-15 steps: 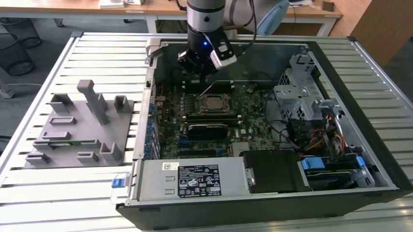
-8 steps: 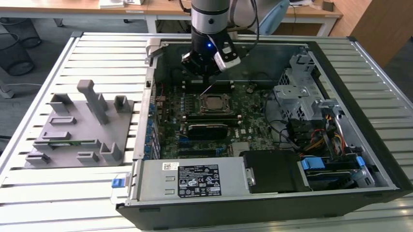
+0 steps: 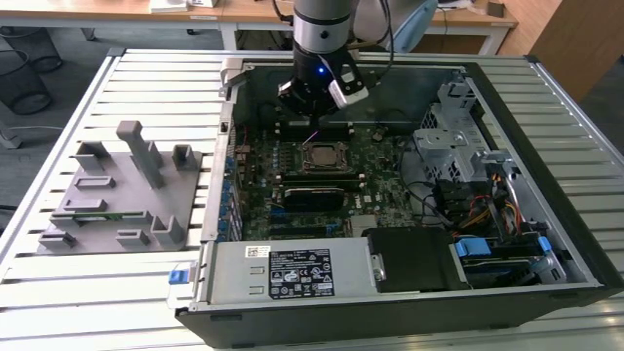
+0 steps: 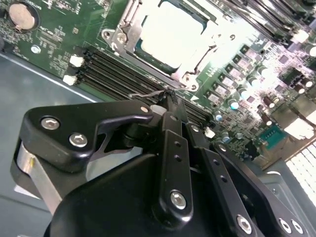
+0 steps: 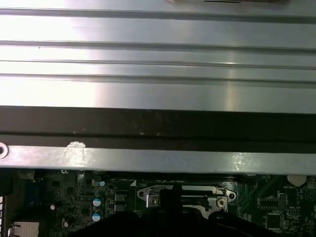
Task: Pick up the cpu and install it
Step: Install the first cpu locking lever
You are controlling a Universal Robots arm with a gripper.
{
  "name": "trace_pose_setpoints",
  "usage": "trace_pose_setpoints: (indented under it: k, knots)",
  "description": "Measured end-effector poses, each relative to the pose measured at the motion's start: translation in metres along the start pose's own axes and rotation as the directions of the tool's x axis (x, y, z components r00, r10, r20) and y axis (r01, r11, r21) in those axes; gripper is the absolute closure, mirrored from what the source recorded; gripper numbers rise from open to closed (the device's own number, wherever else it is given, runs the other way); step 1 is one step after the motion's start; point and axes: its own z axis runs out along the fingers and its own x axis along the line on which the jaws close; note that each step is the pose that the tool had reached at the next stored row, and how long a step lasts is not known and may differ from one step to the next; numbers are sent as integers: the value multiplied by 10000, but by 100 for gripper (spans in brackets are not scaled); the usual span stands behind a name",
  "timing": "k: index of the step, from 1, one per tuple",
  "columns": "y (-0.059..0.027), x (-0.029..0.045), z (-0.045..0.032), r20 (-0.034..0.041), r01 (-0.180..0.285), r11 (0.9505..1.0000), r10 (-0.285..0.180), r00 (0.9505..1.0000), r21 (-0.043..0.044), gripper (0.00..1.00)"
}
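The cpu is seated in its socket; the gripper is closed, empty, just beyond it. Bumping could unseat it.

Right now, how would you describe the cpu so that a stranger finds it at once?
Look into the open computer case on the slatted table, at the green motherboard under the gripper. Near the board's middle sits a metal socket frame; the cpu lies flat inside it. It is the pale silvery square, unlike the long black memory slots beside it.

No legible print on any label.
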Motion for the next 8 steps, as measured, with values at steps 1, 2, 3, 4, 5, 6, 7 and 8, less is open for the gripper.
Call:
trace_pose_setpoints:
  k: [1,2,3,4,5,6,7,8]
  knots:
    - [2,-11,2,0,1,10000,-1,10000,0,89]
    - [4,-20,3,0,2,10000,-2,10000,0,89]
    - [6,-30,5,0,4,10000,-4,10000,-1,89]
    - [8,-39,8,1,5,10000,-5,10000,-1,89]
    - [9,-46,10,2,7,10000,-7,10000,-2,89]
    - [9,-55,13,1,8,10000,-8,10000,-2,89]
    - [10,-63,15,0,9,10000,-9,10000,-1,89]
    - [10,-72,17,0,9,10000,-9,10000,-1,89]
